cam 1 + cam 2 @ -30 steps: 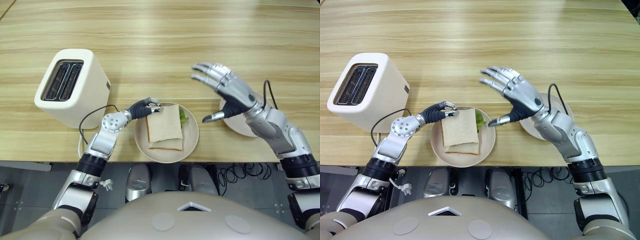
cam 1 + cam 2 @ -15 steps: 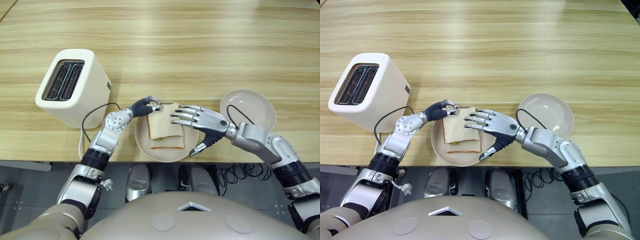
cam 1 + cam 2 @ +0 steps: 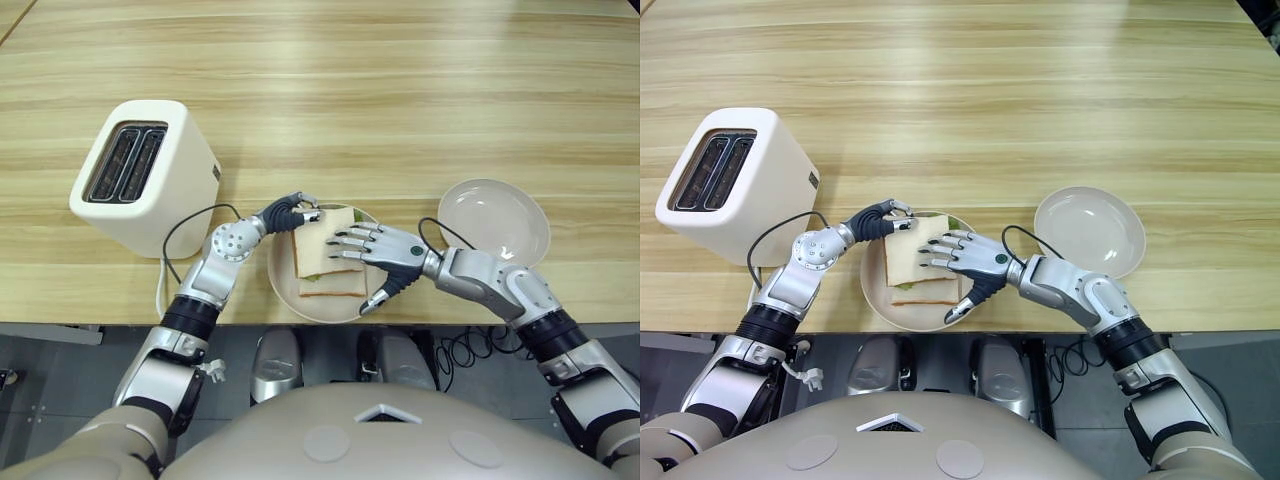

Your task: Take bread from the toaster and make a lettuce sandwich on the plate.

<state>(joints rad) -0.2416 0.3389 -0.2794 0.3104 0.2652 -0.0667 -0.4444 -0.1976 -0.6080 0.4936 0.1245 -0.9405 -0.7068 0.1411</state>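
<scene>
At the left of the frame the cream-white box-shaped toaster [image 3: 150,195] stands on the wooden table [image 3: 400,90], its two slots dark and apparently empty, so the bread looks to be out already. Right of it, the left hand [image 3: 283,213] has its fingers curled tight and narrow at the upper left corner of the top slice of white bread [image 3: 318,245], seemingly pinching it to keep the slice from sliding. That slice lies on a lower bread slice [image 3: 330,288] in the round beige plate [image 3: 285,290] at lower centre, with green lettuce [image 3: 902,286] peeking out between them. The right hand [image 3: 385,258] lies over the top slice's right side, fingers spread wide and flat, holding nothing, probably pressing or squaring the stack. Further right, an empty pale round dish [image 3: 495,222] sits apart.
</scene>
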